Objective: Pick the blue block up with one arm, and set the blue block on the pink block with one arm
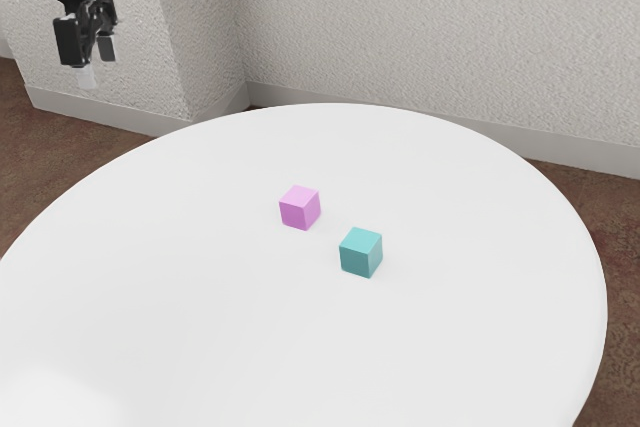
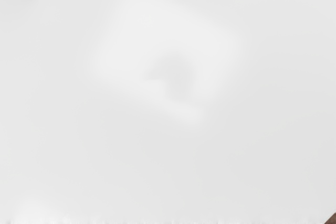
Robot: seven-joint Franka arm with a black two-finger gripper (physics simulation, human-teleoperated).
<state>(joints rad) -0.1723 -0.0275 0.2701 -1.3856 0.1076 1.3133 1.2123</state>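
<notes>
Well, our gripper hangs open and empty, high up. The blue block lies well off from it, just to the exterior view's lower right of the pink block.

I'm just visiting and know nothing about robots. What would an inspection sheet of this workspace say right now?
Surface: round white table, carrying two blocks.
Job's things: blue block, teal-looking, resting on the table; pink block close by toward the exterior view's left, not touching it.
Clutter: nothing seen.
Grippers: hand raised high at the exterior view's upper left, open, holding nothing.
Cables: nothing seen.
Surroundings: textured white wall, white baseboard, brown floor.
</notes>
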